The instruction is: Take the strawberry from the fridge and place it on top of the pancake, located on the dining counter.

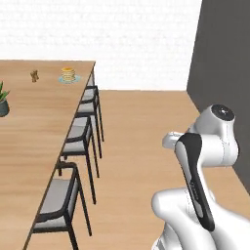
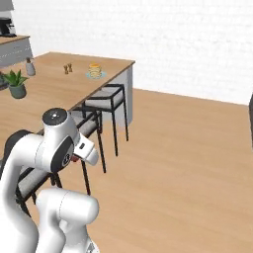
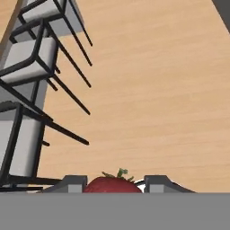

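Observation:
The strawberry (image 3: 112, 184), red with a small green cap, sits between my two grey fingertips at the bottom of the hand view; my gripper (image 3: 113, 185) is shut on it above the wood floor. In the right base view the hand (image 2: 85, 149) hangs low beside the chairs. The pancake (image 1: 68, 74) (image 2: 95, 70) is a golden stack on a pale plate, at the far corner of the dining counter (image 1: 34, 132) (image 2: 54, 91), well ahead of the hand. A tall dark grey slab (image 1: 222, 58) rises on the right; I cannot tell whether it is the fridge.
Dark-framed grey-seated chairs (image 1: 78, 134) (image 2: 106, 96) (image 3: 31, 58) line the counter's near side. A potted plant (image 1: 2, 100) (image 2: 16, 83), two small brown shakers (image 1: 34, 75) (image 2: 68, 68) and a bottle (image 2: 30, 66) stand on the counter. Open wood floor (image 1: 141, 136) lies to the right.

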{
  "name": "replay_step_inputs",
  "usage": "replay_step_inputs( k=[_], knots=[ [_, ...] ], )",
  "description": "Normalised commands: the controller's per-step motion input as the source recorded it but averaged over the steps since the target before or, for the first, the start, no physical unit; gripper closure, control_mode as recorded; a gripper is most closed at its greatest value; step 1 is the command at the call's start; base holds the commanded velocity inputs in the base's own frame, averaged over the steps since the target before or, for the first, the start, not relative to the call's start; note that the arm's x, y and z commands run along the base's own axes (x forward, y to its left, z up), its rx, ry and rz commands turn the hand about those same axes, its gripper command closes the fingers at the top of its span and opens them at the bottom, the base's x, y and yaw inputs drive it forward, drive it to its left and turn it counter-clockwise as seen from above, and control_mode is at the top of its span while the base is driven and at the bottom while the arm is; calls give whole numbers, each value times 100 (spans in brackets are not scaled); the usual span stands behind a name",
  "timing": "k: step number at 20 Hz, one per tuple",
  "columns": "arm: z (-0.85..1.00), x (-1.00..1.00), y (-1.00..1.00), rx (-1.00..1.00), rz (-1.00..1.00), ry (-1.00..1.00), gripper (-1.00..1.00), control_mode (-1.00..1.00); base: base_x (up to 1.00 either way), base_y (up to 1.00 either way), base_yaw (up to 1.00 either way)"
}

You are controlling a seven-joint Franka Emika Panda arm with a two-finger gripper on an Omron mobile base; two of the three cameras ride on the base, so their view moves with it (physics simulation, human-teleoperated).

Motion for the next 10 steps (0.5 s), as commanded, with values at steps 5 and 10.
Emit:
replay_step_inputs(
  k=[5,10],
  knots=[
    [0,0,0,0,0,0,100,100,100,-51,43],
    [0,0,0,0,0,0,100,100,100,-75,36]
  ],
)
